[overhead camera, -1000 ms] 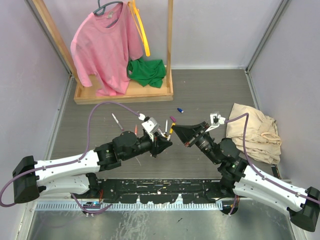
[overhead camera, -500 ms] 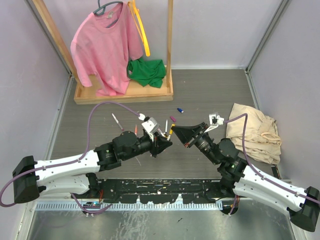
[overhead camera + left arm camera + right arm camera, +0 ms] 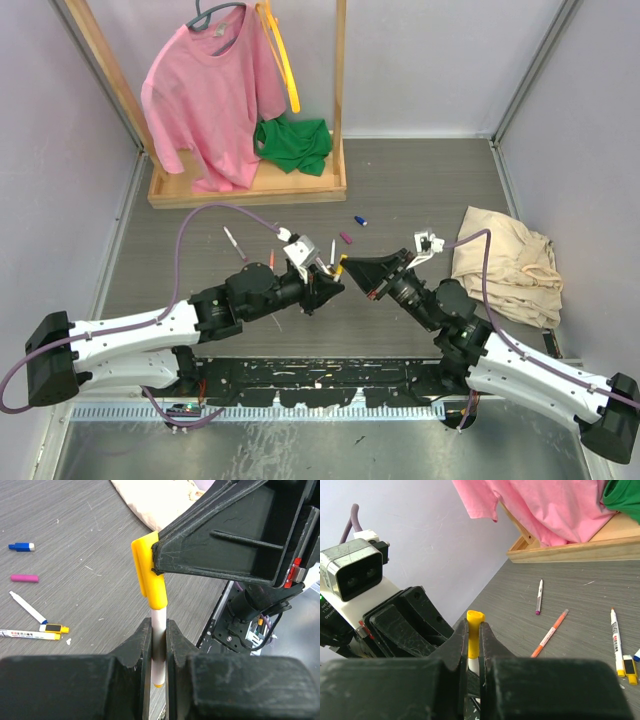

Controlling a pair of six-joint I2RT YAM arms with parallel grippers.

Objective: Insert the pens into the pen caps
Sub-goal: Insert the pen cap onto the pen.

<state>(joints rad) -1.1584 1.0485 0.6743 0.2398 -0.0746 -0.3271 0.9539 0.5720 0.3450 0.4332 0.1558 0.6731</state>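
Yellow cap (image 3: 149,572), clamped by right gripper (image 3: 474,636), sits on the left gripper (image 3: 158,637)'s clamped pen (image 3: 158,617), well apart from loose pens (image 3: 31,635).

Five pens (image 3: 232,241), four caps (image 3: 359,219), three cloths (image 3: 210,90).
One pen (image 3: 158,622) held, yellow cap (image 3: 150,575) on; four loose: magenta-tipped (image 3: 539,596), orange (image 3: 550,632), blue-tipped (image 3: 27,607), yellow-ended (image 3: 25,634); loose caps blue (image 3: 21,546), magenta (image 3: 24,578), yellow; cloths pink, green (image 3: 293,143), beige (image 3: 505,262).

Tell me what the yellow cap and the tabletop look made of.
The yellow cap: probably moulded plastic, smooth with a slight sheen and uniform colour. The tabletop: looks like matte grey wood-grain laminate or vinyl, going by its fine streaks.
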